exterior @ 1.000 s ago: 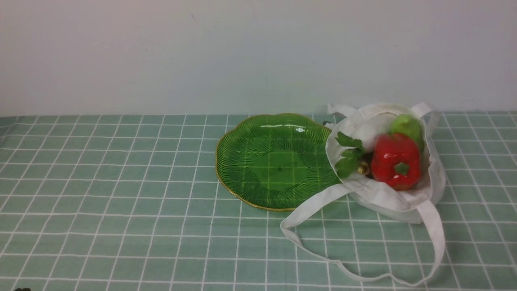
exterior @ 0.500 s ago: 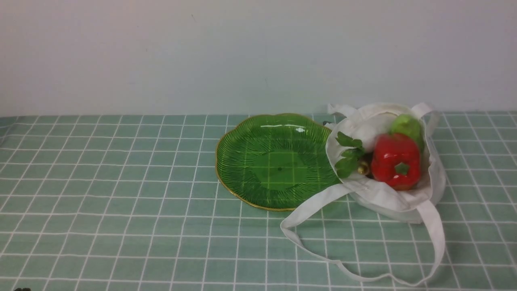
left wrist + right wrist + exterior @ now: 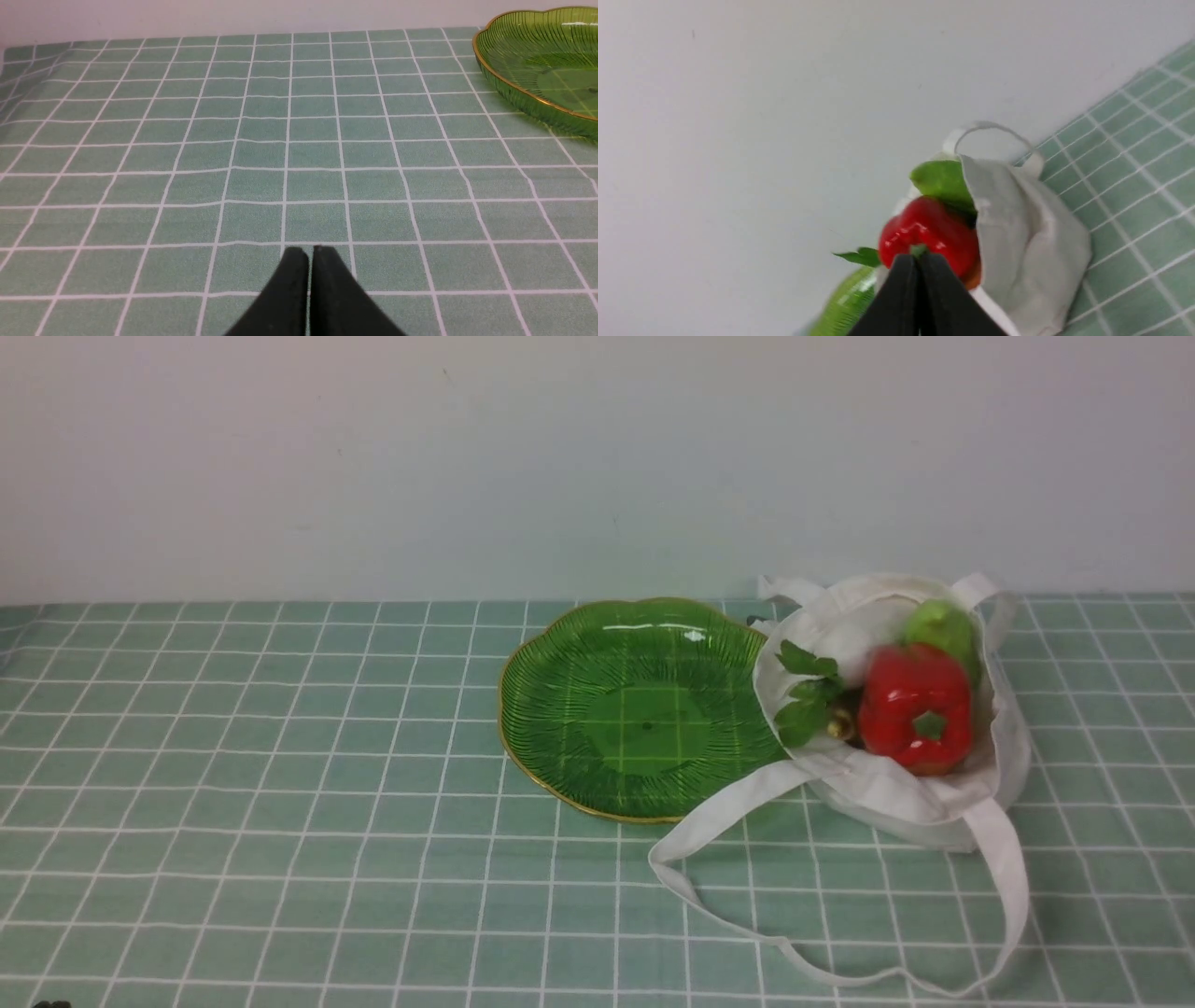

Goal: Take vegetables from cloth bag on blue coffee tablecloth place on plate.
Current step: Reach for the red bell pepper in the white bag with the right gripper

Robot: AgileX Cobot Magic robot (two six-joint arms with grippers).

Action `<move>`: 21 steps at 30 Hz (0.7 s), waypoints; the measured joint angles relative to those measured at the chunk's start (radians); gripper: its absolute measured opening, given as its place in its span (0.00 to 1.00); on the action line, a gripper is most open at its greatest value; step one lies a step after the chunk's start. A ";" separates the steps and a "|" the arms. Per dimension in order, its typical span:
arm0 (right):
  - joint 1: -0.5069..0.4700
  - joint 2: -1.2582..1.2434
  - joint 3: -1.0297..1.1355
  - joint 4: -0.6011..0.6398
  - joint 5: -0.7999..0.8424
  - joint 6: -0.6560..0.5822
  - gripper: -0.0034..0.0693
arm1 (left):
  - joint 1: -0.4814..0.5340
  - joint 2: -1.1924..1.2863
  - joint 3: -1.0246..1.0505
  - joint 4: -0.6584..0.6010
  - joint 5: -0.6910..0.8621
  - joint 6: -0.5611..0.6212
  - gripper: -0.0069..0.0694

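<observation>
- The cloth bag (image 3: 896,793) slumps on the tablecloth (image 3: 280,756) at 3 o'clock of the plate (image 3: 560,644). Its mouth is tipped open toward the robot, so the contents can be reached from the front. Its edge overlaps the plate's rim.
- Every vegetable that shows is in the bag and the plate is bare, so the task looks unstarted.
- The red bell pepper (image 3: 910,700) fills the mouth, stem facing out. The light green pepper (image 3: 943,627) sits at its 1 o'clock, and the leafy greens (image 3: 803,695) at its 9 o'clock lean toward the plate. An orange-brown sliver beneath it is probably the potato (image 3: 974,279). I cannot pick out the radish.
- The right fingers (image 3: 901,289) are pressed together and hold nothing. They point at the red pepper's stem, likely lining up an approach, and must spread before any grasp.
- The left fingers (image 3: 292,280) are also pressed together and empty. They hang low over bare cloth, well apart from the plate, probably parked because the bag lies on the right arm's side.
- A strap handle (image 3: 1013,887) loops toward 6 o'clock and could snag.
</observation>
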 joint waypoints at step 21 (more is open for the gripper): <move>0.000 0.716 -0.642 -0.122 0.504 -0.398 0.04 | 0.000 0.000 0.000 0.000 0.001 0.000 0.08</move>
